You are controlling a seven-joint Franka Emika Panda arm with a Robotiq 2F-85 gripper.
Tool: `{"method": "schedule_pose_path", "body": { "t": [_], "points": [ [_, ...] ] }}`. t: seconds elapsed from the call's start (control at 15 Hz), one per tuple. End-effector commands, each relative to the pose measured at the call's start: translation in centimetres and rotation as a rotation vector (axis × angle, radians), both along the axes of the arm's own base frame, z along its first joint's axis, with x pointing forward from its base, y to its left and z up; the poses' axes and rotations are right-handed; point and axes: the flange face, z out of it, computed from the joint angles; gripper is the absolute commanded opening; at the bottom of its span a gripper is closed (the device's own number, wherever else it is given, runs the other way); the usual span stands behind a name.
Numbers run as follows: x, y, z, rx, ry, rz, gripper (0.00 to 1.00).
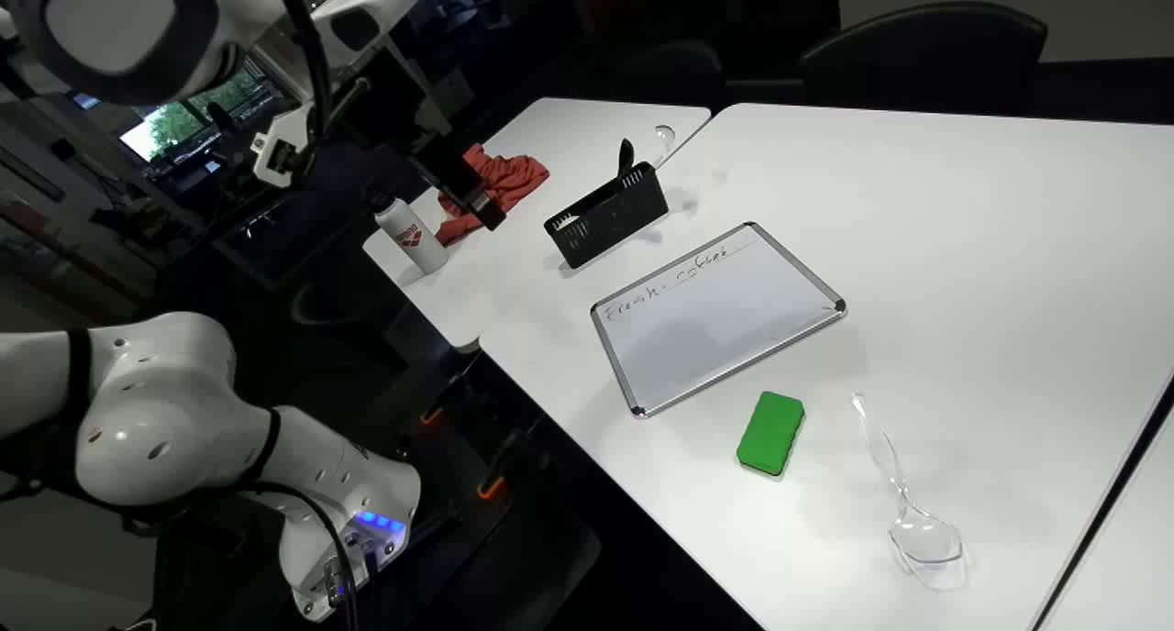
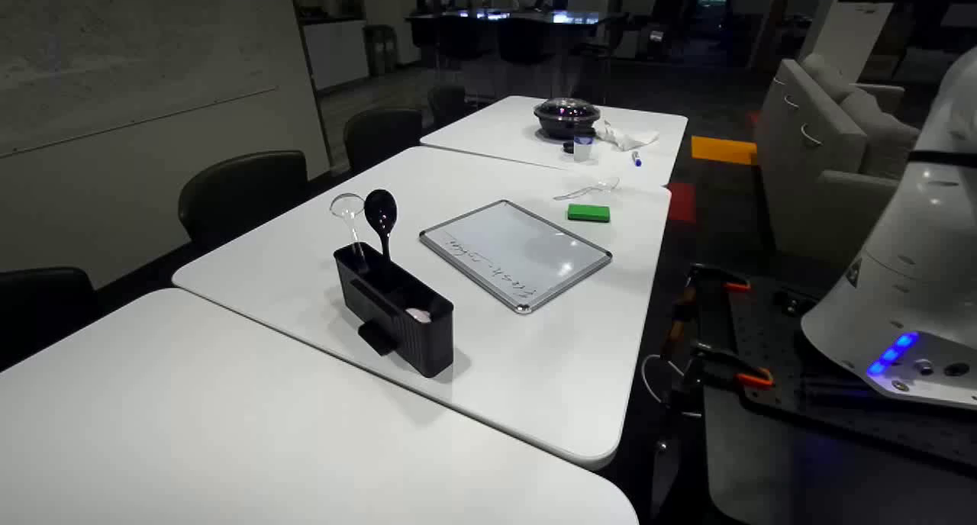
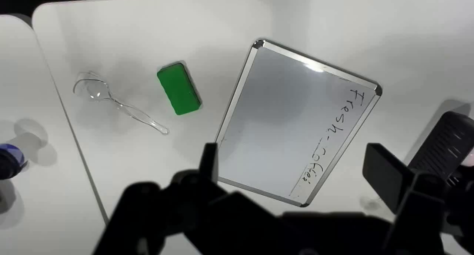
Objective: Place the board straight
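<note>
Your claw [image 3: 298,168] is released, its two fingers [image 3: 383,175] spread wide; in an exterior view it hangs raised, well apart from the board [image 1: 720,324]. Framed between those fingers in the wrist view, you see the board lying flat on the table [image 1: 991,246], white face up, its silver edges slanting against the table's — not yet straight. Handwriting [image 3: 334,128] runs along one side; you can read "Fresh", the word after it less surely. Just beside the board lies the green block [image 3: 179,90], and past it the clear spoon [image 3: 119,105], both apart from the board. Near the lettered side stands the black bin [image 2: 393,307], holding a black spoon [image 2: 382,216] and a second clear spoon [image 2: 348,204], bowl ends up, with a pale item [image 2: 418,314] too small to identify. Farther out, you find a white bottle [image 1: 413,237] just beside a red cloth [image 1: 495,186] in an exterior view, and, on the far table [image 2: 488,128], a dark bowl [image 2: 566,118], a cup [image 2: 582,149] and a marker [image 2: 636,159]. Your arm [image 1: 183,420] shows blue lights [image 2: 891,355] at its base in both exterior views.
</note>
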Motion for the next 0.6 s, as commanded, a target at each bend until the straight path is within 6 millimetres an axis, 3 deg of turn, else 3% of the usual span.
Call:
{"method": "schedule_pose_path", "body": {
  "t": [0.0,0.27,0.53],
  "points": [
    [0.0,0.0,0.1,0.000,0.001,0.000,1.00],
    [0.0,0.0,0.1,0.000,0.001,0.000,1.00],
    [-0.1,2.5,-3.2,0.039,0.049,0.068,1.00]
  ]
}}
